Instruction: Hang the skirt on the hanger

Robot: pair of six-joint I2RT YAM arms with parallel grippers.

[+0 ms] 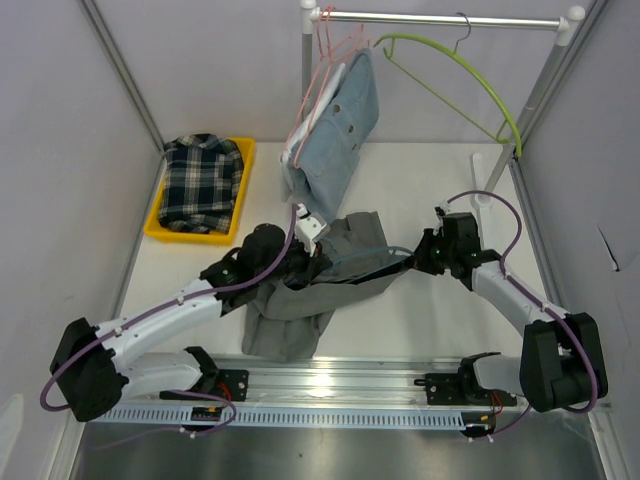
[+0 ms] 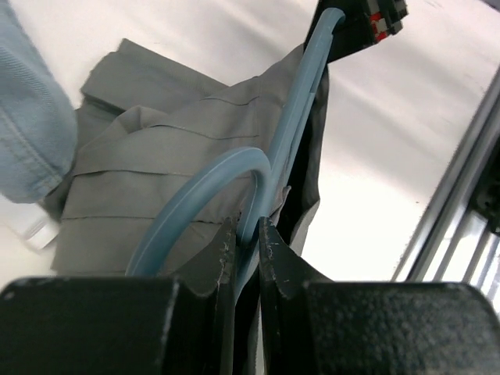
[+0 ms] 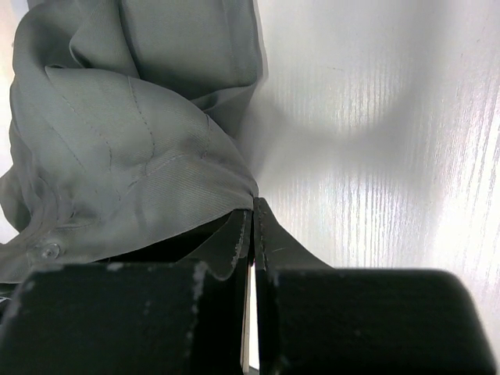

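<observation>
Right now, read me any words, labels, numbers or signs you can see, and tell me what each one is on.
No text can be read anywhere.
The white tag on the left arm: too small to tell if it is printed.
The red and white part at the top of the left wrist view: blurred, no letters show.

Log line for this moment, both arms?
left gripper shut on blue hanger | right gripper shut on grey skirt | skirt bunched on table

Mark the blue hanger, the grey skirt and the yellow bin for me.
blue hanger (image 2: 301, 109), left wrist view, on its straight arm
grey skirt (image 1: 290, 325), top external view, on its near end
yellow bin (image 1: 190, 238), top external view, on its near rim
</observation>
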